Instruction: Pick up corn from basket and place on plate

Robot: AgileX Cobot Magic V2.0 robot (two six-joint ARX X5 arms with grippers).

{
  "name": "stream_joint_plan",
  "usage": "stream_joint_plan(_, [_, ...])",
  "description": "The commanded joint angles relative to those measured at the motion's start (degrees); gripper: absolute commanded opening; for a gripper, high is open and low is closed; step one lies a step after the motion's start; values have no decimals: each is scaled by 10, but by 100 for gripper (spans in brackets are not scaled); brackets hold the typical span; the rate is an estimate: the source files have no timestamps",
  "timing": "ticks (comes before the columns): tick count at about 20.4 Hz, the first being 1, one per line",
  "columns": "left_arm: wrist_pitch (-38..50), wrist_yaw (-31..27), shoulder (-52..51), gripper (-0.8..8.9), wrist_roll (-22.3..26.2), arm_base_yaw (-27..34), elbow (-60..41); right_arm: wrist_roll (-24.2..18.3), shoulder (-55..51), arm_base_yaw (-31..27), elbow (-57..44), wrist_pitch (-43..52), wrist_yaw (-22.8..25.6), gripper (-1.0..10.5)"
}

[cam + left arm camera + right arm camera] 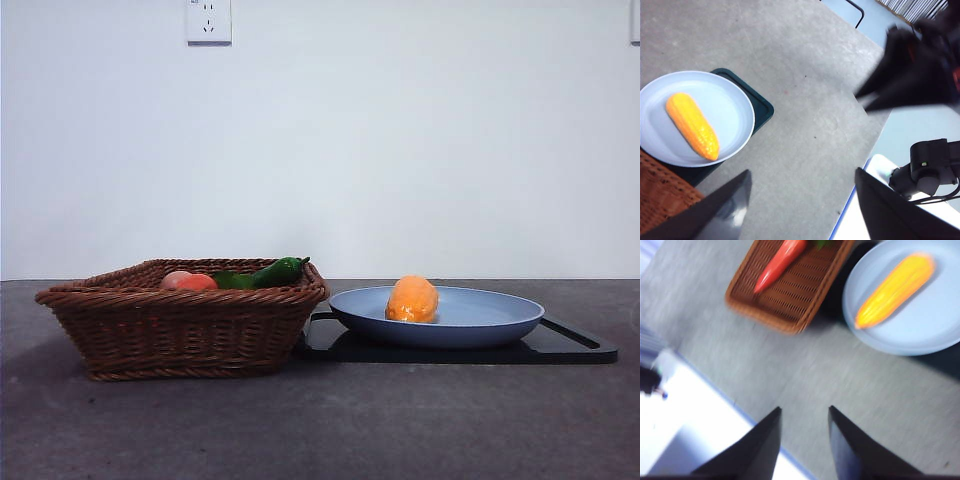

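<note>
A: Left wrist view first: the left claw [800, 205] hangs high with its jaws spread wide and empty. Just beyond its near jaw sits a corner of the basket [657, 192], then the plate [735, 97] on a black tray [760, 102], with the corn [692, 125] lying flat inside the rim.

B: And the right claw [805, 440]?

A: Jaws a narrow gap apart, nothing between them, well back from everything. Ahead of it comes bare surface [790, 375], then the basket holding a long red vegetable [777, 262], and the plate with the corn farther off.

B: So the placing looks done?

A: I judge so. What remains is keeping both claws high and clear, so that nothing nudges the plate rim and rolls the cob. The front view shows it resting steady, touching nothing else.
</note>
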Motion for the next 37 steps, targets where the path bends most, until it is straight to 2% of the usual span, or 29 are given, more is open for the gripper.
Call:
stream_joint_plan(1, [-5,-1,5,245,16,-3,16,2,-21,13,-42,4,2,126])
stream_joint_plan(7, [-25,-1,6,1,33,-3,16,18,-69,14,-164,67,1,4])
stream_joint_plan(13, [-37,-1,6,3,39,-3,16,22,-71,14,-181,102,-2,4])
stream_joint_plan(14, [-35,-1,6,3,39,-3,16,33,-71,14,-181,101,-2,4])
stream_joint_plan(25, [-32,-1,6,4,39,-3,16,32,-71,14,-181,102,-2,4])
stream_joint_plan(26, [-24,-1,6,3,44,-3,16,32,-71,14,-181,102,-2,4])
stream_joint_plan(27, [-21,-1,6,3,75,-2,16,32,-71,14,-181,102,-2,4])
stream_joint_plan(29, [-23,-1,-5,3,137,23,16,32,-71,14,-181,102,-2,4])
stream_joint_plan(31, [11,-1,-23,3,172,63,9,32,-71,14,-181,102,-2,4])
stream_joint_plan(34, [112,-1,-80,3,174,140,-42,32,-71,14,-181,102,-2,4])
stream_joint_plan(37, [230,-1,-166,3,169,235,-141,32,-71,14,-180,102,-2,4])
